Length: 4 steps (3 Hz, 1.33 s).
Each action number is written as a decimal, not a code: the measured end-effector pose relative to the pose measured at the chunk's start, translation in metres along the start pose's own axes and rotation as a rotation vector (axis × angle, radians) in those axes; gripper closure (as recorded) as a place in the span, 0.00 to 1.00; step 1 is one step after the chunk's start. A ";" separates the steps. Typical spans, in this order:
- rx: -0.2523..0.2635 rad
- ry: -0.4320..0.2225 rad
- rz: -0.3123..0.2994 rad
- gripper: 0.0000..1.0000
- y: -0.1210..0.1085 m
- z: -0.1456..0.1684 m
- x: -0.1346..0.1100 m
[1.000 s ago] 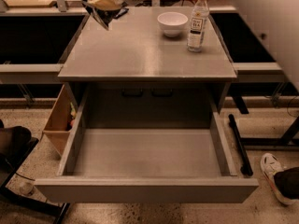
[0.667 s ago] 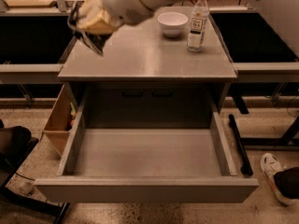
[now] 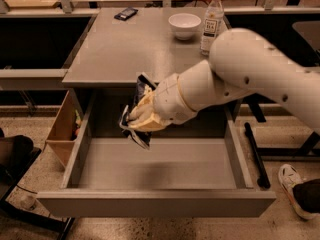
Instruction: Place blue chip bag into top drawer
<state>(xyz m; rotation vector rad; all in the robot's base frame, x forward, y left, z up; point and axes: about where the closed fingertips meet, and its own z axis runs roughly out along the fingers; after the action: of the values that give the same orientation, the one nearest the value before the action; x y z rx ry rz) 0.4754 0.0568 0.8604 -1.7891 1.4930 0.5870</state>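
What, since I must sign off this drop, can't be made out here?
Camera view:
- blue chip bag: partly covered by the end effector gripping it above the top drawer.
- Its back wall: partly behind the arm.
- bottle label: too small to read.
- shoe: cut by right edge.

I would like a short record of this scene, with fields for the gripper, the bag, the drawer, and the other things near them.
Gripper: the gripper hangs above the back part of the open drawer, closed on the bag
Bag: the blue chip bag is held in the air, not yet lying in the drawer
Drawer: the top drawer is pulled out toward the camera
Cabinet top: white bowl, water bottle, flat black object
Left of drawer: wooden box
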 end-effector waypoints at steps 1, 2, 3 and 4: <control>-0.024 -0.039 0.026 1.00 -0.004 0.034 0.053; -0.017 -0.061 0.047 1.00 -0.025 0.056 0.093; -0.024 -0.068 0.056 0.82 -0.024 0.060 0.098; -0.024 -0.068 0.056 0.51 -0.024 0.060 0.098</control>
<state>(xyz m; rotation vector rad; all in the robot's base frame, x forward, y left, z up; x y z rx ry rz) 0.5271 0.0419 0.7559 -1.7324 1.4998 0.6896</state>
